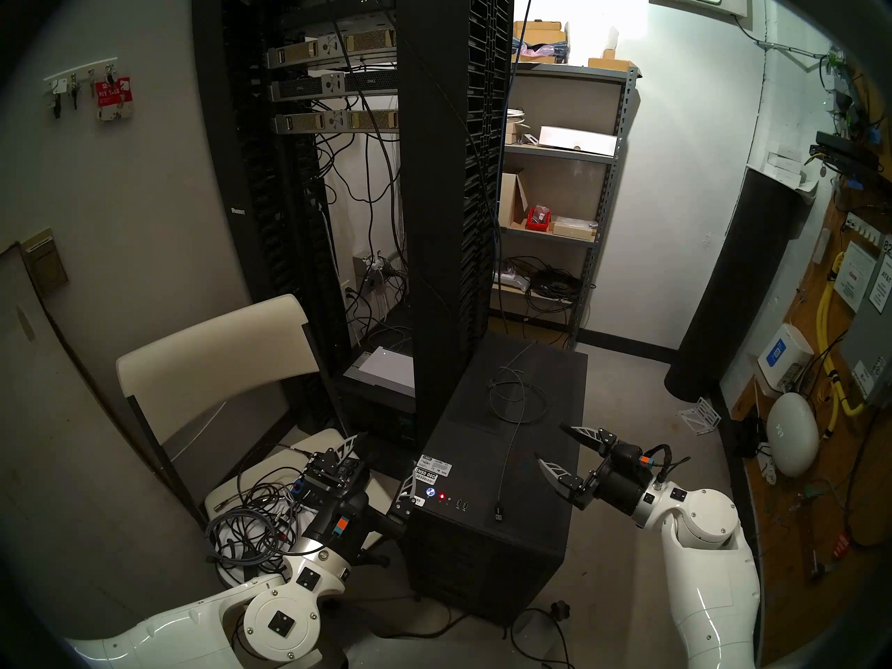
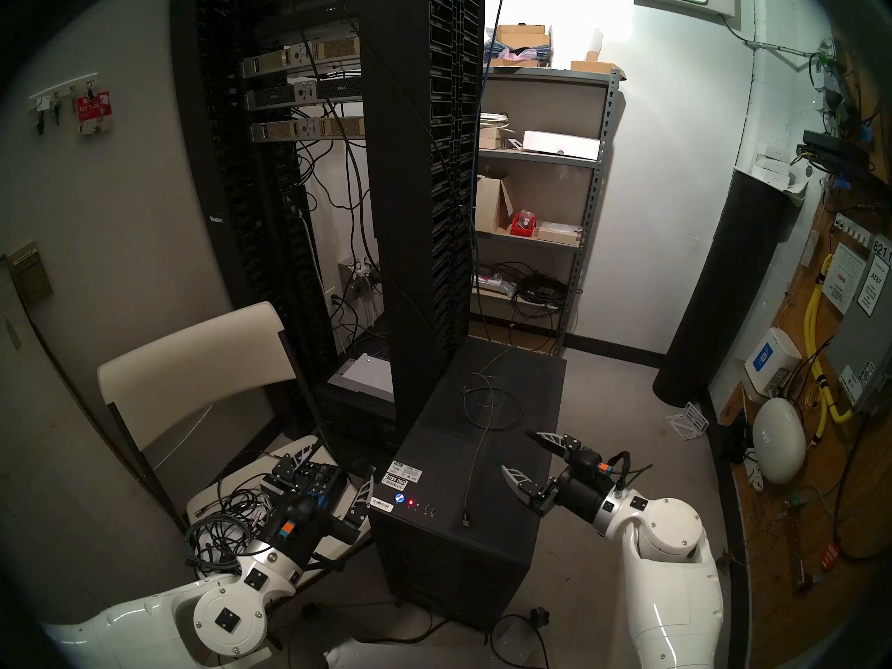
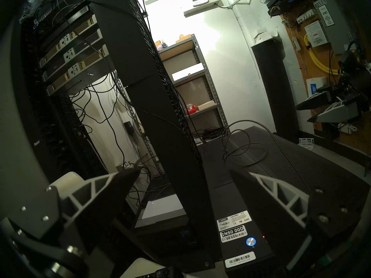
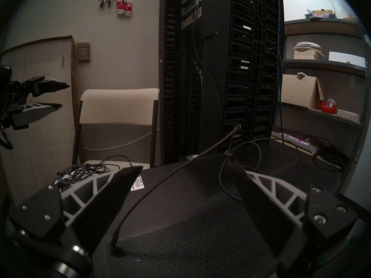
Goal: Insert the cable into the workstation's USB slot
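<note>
Head view shows my right gripper (image 1: 555,446) and left gripper (image 1: 381,465) both gaping, empty. The cable (image 1: 511,397) lies looped atop the workstation (image 1: 482,557), USB plug (image 1: 498,512) near the front ports (image 1: 462,505). Grasping comes first: my right jaws should pinch that plug squarely.

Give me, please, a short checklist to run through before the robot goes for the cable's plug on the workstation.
1. Right gripper open and empty: ok.
2. Left gripper open and empty: ok.
3. Plug free to grasp, lying on the workstation top near its front edge: ok.
4. USB slots unoccupied, beside the red light: ok.
5. Cable has slack, looped loosely on top: ok.
6. Plug's orientation matches the slot: cannot tell.
</note>
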Controlling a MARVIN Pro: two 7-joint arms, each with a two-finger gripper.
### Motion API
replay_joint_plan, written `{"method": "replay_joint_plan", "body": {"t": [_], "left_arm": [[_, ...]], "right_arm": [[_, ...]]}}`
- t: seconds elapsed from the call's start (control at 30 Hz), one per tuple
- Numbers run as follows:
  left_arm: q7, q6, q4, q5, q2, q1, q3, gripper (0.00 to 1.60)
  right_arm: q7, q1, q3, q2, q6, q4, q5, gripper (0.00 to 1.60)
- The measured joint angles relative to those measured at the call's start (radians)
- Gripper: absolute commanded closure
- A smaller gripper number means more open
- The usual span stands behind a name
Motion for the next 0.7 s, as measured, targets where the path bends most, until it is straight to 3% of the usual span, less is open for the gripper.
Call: {"method": "replay_joint_plan", "body": {"t": [0.5, 0.7], "left_arm": [[0.002, 0.000, 0.003, 0.004, 0.000, -0.003, 0.002, 0.00], [-0.011, 0.005, 0.013, 0.050, -0.003, -0.026, 0.013, 0.00]], "right_arm": [[0.004, 0.000, 0.004, -0.005, 0.000, 0.001, -0.005, 0.00], [0.006, 0.000, 0.006, -0.006, 0.000, 0.001, -0.006, 0.00]]}}
